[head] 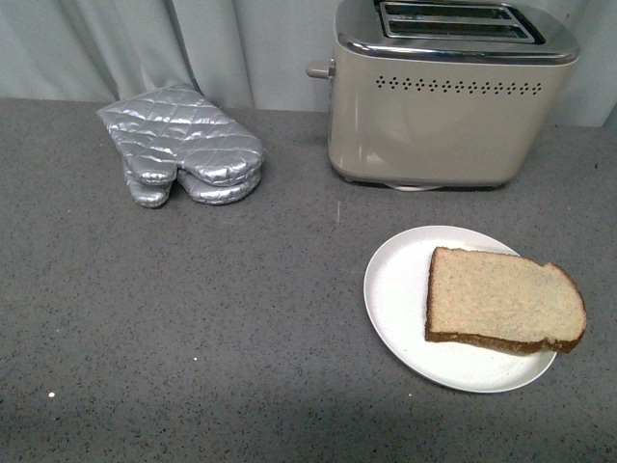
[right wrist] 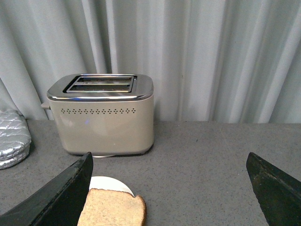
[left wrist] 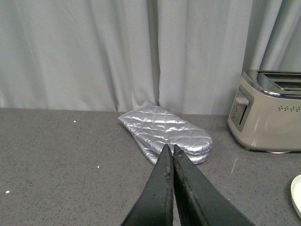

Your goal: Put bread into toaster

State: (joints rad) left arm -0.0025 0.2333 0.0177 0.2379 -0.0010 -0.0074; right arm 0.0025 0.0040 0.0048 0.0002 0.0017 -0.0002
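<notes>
The bread [head: 501,301], a tan slice with a dark crust, lies flat on a white plate [head: 395,289] at the front right of the grey counter. The beige toaster [head: 448,96] with a chrome top and two empty slots stands behind it against the curtain. Neither arm shows in the front view. In the right wrist view my right gripper [right wrist: 169,162] is open and empty, above the counter, with the bread [right wrist: 113,209] by one finger and the toaster [right wrist: 103,115] beyond. In the left wrist view my left gripper [left wrist: 170,149] is shut and empty; the toaster [left wrist: 268,113] is off to one side.
A silver quilted oven mitt [head: 183,145] lies at the back left of the counter, also in the left wrist view [left wrist: 167,132] just beyond the shut fingertips. A grey curtain [head: 193,43] hangs behind the counter. The plate's rim [left wrist: 297,193] shows at that view's edge.
</notes>
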